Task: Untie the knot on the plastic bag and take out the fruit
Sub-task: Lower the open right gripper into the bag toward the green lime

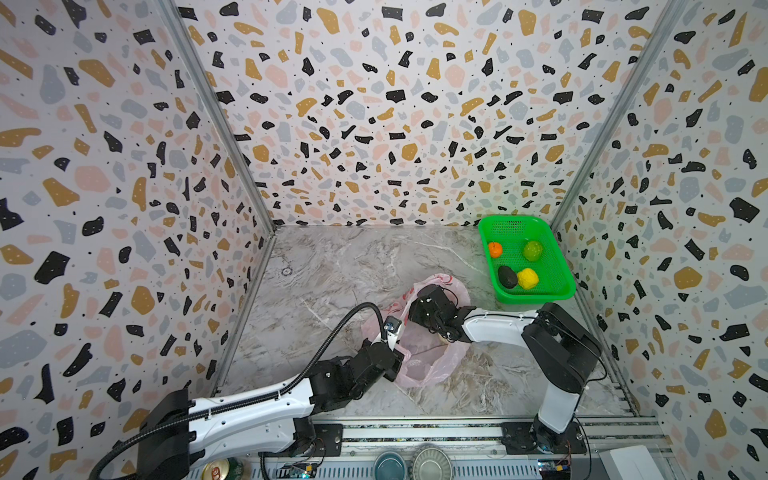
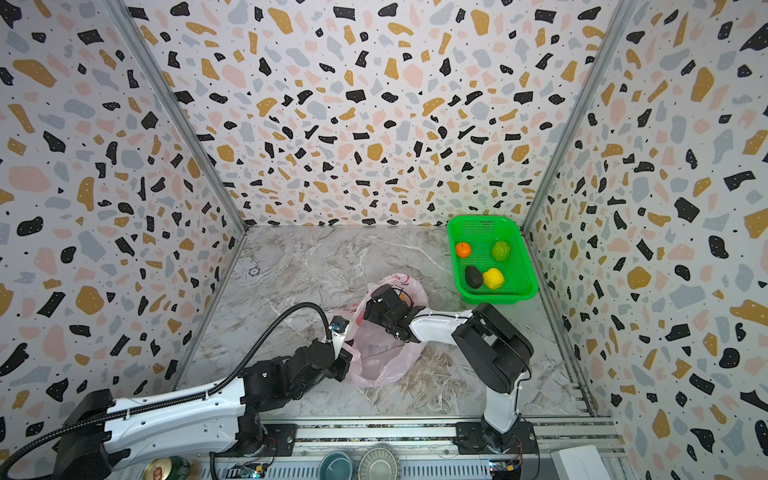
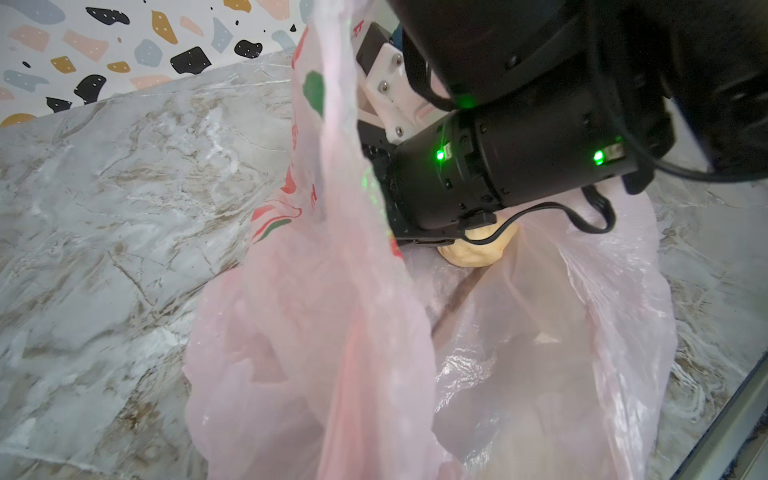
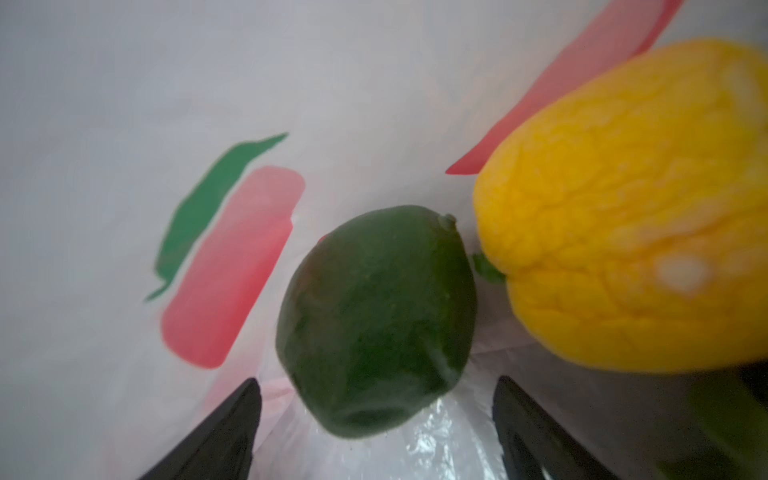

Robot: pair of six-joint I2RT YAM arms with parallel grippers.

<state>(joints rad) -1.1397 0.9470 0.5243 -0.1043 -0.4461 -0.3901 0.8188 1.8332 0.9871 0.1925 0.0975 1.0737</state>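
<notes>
left gripper [image 1: 392, 330]: pressed together on a fold of the bag's rim, raised off the marble table [image 1: 332, 266]. Judged purpose: to hold the mouth up and open for the other arm.
plastic bag [image 1: 419, 361]: mid-table, between the two arms. Slack, with the closed bottom on the near side and the mouth lifted. Long axis runs near to far.
knot: no tied lump shows in any view. The mouth is open, so untying is judged done.
fruit in bag: dark green fruit [image 4: 376, 320], with yellow fruit [image 4: 623, 208] just beside it. Pale cream fruit [image 3: 478, 249] lies under the right wrist.
dark green fruit, axis: oval, nub end pointing away from the fingertips, long axis roughly along the reach.
right gripper [image 4: 376, 386]: inside the bag, fingers spread either side of the dark green fruit, with a gap on both sides. Judged lined up to close across its short axis.
green basket [image 1: 536, 296]: far right corner. Holds orange piece [image 1: 495, 249], yellow-green piece [image 1: 532, 250], blackish piece [image 1: 508, 276] and yellow piece [image 1: 528, 278]. Judged to be the drop-off.
</notes>
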